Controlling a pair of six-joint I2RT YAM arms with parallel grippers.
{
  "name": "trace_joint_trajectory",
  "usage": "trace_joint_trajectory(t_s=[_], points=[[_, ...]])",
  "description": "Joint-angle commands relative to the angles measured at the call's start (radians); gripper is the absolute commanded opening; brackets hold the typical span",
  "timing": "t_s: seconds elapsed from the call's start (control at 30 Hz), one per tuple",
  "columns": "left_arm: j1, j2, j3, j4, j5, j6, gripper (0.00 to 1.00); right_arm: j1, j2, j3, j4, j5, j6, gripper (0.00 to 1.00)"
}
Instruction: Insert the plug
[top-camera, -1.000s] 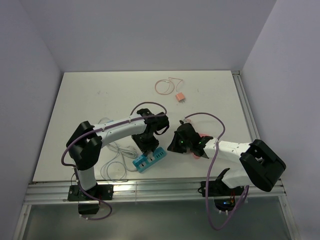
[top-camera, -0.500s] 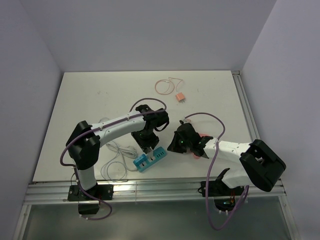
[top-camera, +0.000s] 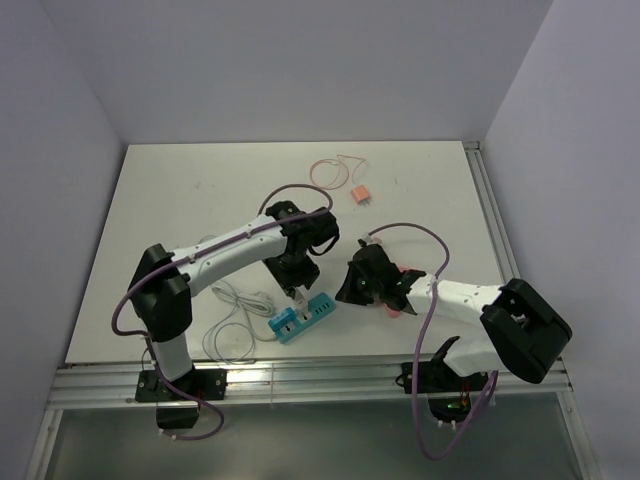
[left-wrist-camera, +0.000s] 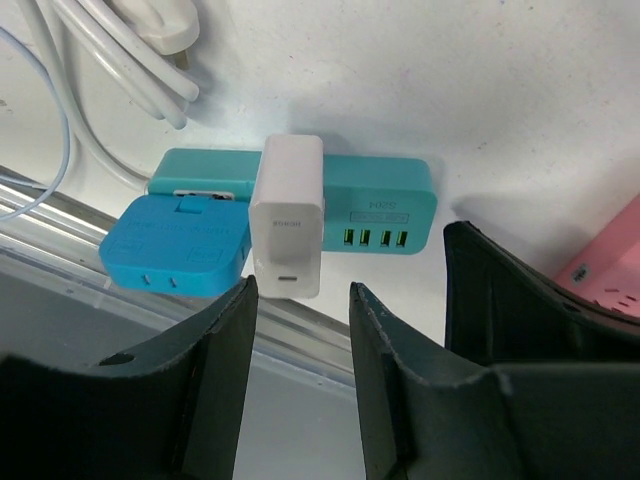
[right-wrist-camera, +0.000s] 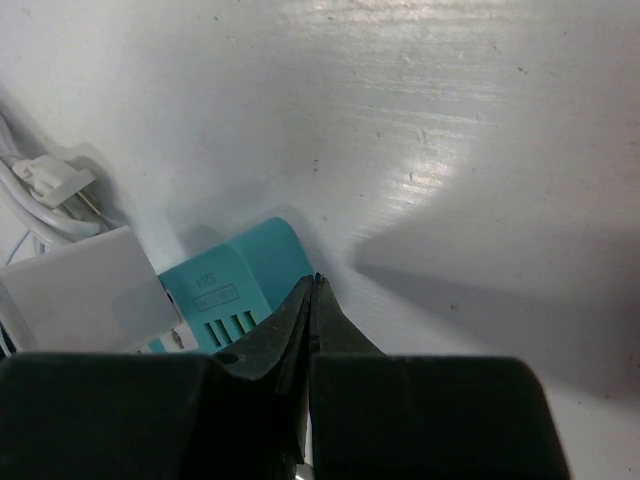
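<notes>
A white plug (left-wrist-camera: 288, 215) stands in the teal power strip (left-wrist-camera: 385, 195), which lies near the table's front edge (top-camera: 300, 318). My left gripper (left-wrist-camera: 300, 290) hangs just above the plug, open, its fingers apart and off the plug's sides. In the top view the left gripper (top-camera: 297, 287) is over the strip's middle. My right gripper (right-wrist-camera: 315, 282) is shut with nothing in it, its tip resting by the strip's right end (right-wrist-camera: 240, 275). The white plug (right-wrist-camera: 80, 290) shows at the left of that view.
A white cable (left-wrist-camera: 120, 60) with its own plug coils left of the strip. A pink object (top-camera: 400, 302) lies under my right arm. An orange plug (top-camera: 360, 196) with a thin looped wire (top-camera: 328, 172) sits at the back. The front rail (top-camera: 300, 375) runs close in front of the strip.
My left gripper has lifted and drawn back from the strip, leaving the white plug standing in it. The right gripper has stayed in place.
</notes>
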Motion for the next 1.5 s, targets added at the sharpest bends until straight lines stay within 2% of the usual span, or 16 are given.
trace_joint_trajectory(t_s=[0.0, 0.13, 0.2, 0.27, 0.3, 0.37, 0.4, 0.5, 0.53, 0.57, 1.03, 1.2, 1.47], points=[[0.003, -0.1, 0.037, -0.043, -0.039, 0.011, 0.47, -0.004, -0.03, 0.065, -0.034, 0.04, -0.034, 0.0], [-0.004, -0.167, 0.038, -0.048, -0.081, 0.049, 0.47, -0.004, -0.051, 0.096, -0.08, 0.046, -0.062, 0.06], [-0.009, -0.222, 0.031, -0.048, -0.105, 0.072, 0.47, -0.004, -0.065, 0.088, -0.085, 0.027, -0.072, 0.15], [-0.014, -0.296, 0.011, -0.01, -0.156, 0.148, 0.47, -0.002, -0.103, 0.064, -0.086, -0.005, -0.068, 0.31], [-0.018, -0.324, 0.002, -0.002, -0.179, 0.167, 0.47, -0.002, -0.12, 0.054, -0.086, -0.014, -0.062, 0.44], [-0.029, -0.427, -0.043, 0.08, -0.242, 0.24, 0.47, 0.003, -0.166, 0.039, -0.095, -0.043, -0.042, 0.54], [-0.03, -0.466, -0.063, 0.127, -0.248, 0.273, 0.48, 0.004, -0.186, 0.039, -0.107, -0.051, -0.034, 0.54], [-0.03, -0.609, -0.159, 0.285, -0.248, 0.383, 0.64, 0.021, -0.204, 0.037, -0.106, -0.103, 0.003, 0.59], [-0.029, -0.637, -0.194, 0.311, -0.246, 0.424, 0.88, 0.032, -0.203, 0.033, -0.094, -0.111, 0.035, 0.59], [-0.029, -0.679, -0.204, 0.329, -0.255, 0.435, 0.91, 0.035, -0.197, 0.03, -0.082, -0.118, 0.05, 0.59], [-0.029, -0.812, -0.182, 0.392, -0.251, 0.627, 0.91, 0.151, -0.083, 0.007, -0.04, 0.023, 0.3, 0.58], [-0.029, -0.836, -0.195, 0.417, -0.216, 0.647, 0.91, 0.174, 0.038, 0.048, -0.026, 0.044, 0.325, 0.56], [-0.029, -0.848, -0.161, 0.402, -0.213, 0.667, 0.9, 0.202, 0.151, 0.097, 0.0, 0.052, 0.346, 0.47]])
